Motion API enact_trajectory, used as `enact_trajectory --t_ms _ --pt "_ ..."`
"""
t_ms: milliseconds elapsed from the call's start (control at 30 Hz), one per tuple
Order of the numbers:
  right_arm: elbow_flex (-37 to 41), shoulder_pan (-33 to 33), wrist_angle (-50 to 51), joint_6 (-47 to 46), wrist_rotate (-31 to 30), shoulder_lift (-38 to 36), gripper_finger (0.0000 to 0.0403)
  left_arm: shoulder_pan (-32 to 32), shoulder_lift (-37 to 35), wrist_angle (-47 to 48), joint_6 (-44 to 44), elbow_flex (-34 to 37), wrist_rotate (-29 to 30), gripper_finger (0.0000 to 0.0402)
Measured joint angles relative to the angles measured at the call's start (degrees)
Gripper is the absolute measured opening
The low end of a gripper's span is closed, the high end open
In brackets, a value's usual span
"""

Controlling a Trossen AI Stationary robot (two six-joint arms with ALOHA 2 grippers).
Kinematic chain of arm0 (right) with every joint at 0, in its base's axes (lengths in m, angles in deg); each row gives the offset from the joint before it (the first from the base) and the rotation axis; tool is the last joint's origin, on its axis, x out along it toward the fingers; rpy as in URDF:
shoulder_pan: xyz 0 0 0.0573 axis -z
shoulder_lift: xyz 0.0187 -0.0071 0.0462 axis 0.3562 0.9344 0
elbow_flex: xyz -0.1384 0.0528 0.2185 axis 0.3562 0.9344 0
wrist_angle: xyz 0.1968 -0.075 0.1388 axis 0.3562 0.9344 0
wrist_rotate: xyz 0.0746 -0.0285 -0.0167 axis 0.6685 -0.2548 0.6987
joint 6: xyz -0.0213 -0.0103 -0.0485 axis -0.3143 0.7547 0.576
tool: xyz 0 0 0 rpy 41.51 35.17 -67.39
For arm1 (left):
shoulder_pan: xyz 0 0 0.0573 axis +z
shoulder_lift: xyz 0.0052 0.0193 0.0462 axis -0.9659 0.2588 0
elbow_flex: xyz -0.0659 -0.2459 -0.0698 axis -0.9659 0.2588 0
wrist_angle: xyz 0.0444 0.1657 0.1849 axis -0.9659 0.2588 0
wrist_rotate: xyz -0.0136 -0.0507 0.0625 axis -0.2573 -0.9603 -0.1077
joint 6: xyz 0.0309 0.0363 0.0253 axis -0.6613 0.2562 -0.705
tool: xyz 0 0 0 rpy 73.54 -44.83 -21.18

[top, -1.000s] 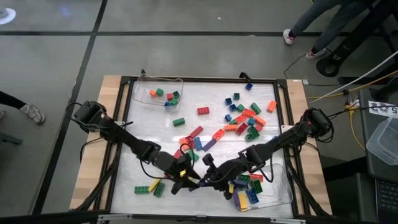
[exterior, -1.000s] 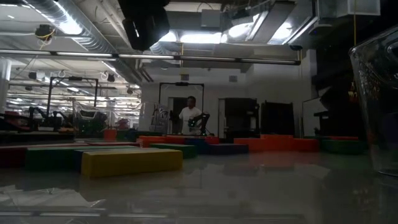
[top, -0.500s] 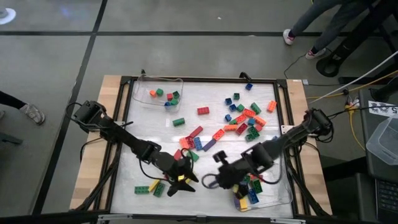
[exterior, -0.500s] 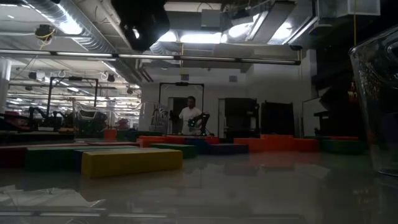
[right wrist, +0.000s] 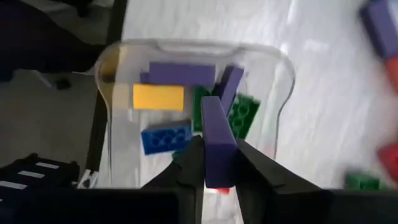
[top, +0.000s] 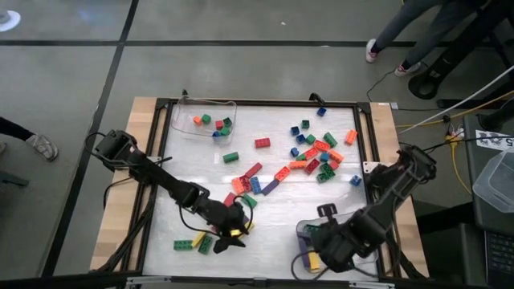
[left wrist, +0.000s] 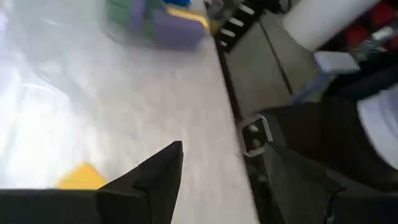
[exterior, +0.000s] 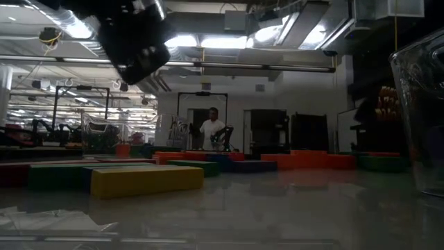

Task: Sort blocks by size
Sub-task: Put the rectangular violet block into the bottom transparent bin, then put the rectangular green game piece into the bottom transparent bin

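Hovering over the clear tray (right wrist: 273, 68) at the surface's (top: 273, 201) near right corner, the right gripper (right wrist: 214, 163) is clamped on a long purple block (right wrist: 216, 143) — other long blocks (right wrist: 163, 117) lie in that tray. The left gripper (left wrist: 217, 180), fingers spread and empty, hangs in the air near a yellow block (left wrist: 81, 177). Loose blocks (top: 317, 152) scatter mid-surface — a few short ones in the far tray (top: 183, 120).

Purple block (right wrist: 216, 140) between jaws, above clear tray (right wrist: 273, 59)
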Motion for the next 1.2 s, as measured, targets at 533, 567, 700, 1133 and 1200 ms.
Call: enact_trajectory --t_ms 533,567,700,1133,1200 --pt "5.29 -1.05 -0.28 -6.42 2.56 0.0 0.0159 -2.19 -3.53 14.0 27.73 0.0 -14.1 0.0202" --pt "5.29 -1.05 -0.29 -6.41 2.57 0.0 0.0163 -2.29 -4.22 14.41 30.27 0.0 -14.12 0.0199" --pt "5.29 -1.05 -0.33 -6.41 2.58 0.0 0.0171 -3.43 -6.44 18.25 39.4 -0.04 -13.49 0.0186" --pt "5.29 -1.05 -0.77 -6.36 2.51 0.0 0.0173 -13.42 -7.32 34.02 68.97 -0.02 -6.77 0.0139" --pt "5.29 -1.05 -0.81 -6.34 2.01 0.0 0.0173 -15.08 -7.17 34.09 72.84 -0.02 -4.6 0.0136"
